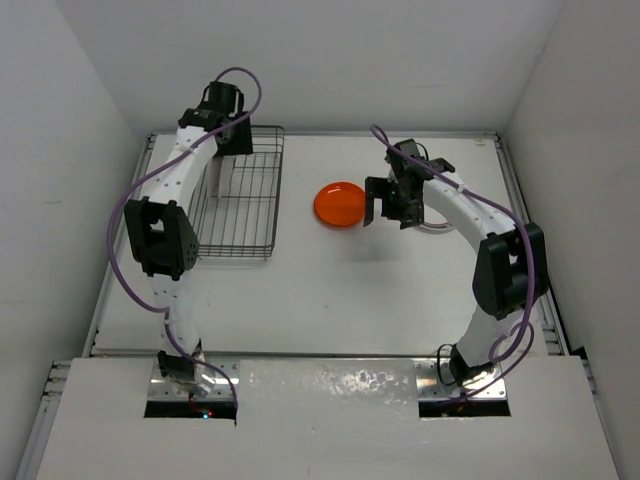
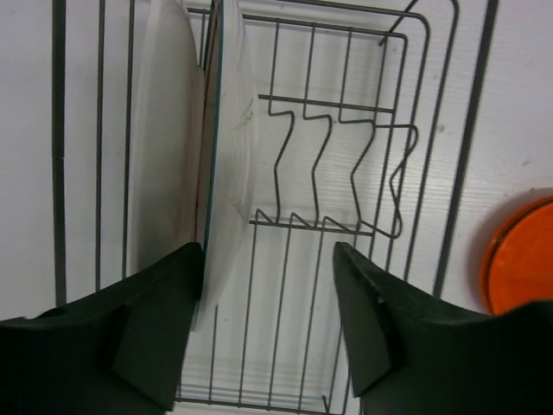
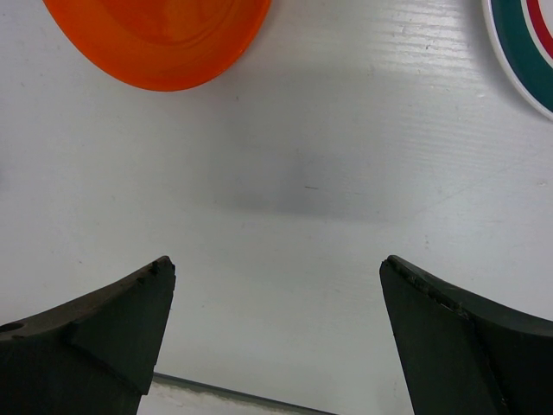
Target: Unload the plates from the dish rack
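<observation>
The dark wire dish rack point(image 1: 255, 215) lies at the table's left. Two white plates stand upright on edge in it, one point(image 2: 160, 147) further left and one with a teal rim point(image 2: 232, 156) beside it. My left gripper point(image 2: 268, 251) hangs over the rack, open. The teal-rimmed plate's edge sits just inside its left finger point(image 2: 164, 328), and the right finger stands well apart from it. An orange plate point(image 1: 340, 204) lies flat on the table. My right gripper point(image 3: 276, 261) hovers wide open over bare table, near the orange plate point(image 3: 155, 39) and a white plate with teal and red rings point(image 3: 527, 52).
The rack's zigzag wire dividers point(image 2: 337, 164) stand to the right of the upright plates. Grey walls close in the table on the left, the back and the right. The right arm's elbow point(image 1: 510, 270) reaches over the right side.
</observation>
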